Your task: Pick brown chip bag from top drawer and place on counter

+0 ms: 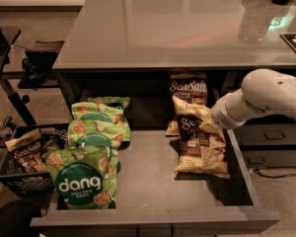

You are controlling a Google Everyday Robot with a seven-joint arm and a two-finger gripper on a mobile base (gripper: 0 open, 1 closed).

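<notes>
1. Nearest is the plain front wall of the top drawer, which stands pulled out below the counter edge.
2. Down on the left floor, outside the drawer, sits a black basket with a small Sea Salt bag in it.
3. In the drawer's left half, a green dang bag stands at the front, and more green bags are stacked behind it.
4. In the right half, a tan and brown bag stands tilted near the right wall.
5. That is the brown chip bag, still inside the drawer.
6. My gripper is at this bag's right edge, and my white arm reaches in from the right. The claw is pinching the bag.
7. Another Sea Salt bag stands upright at the back of the drawer.
8. To the right are dark drawers with bar handles.
9. Farthest, the glossy grey counter spreads above it all.
</notes>
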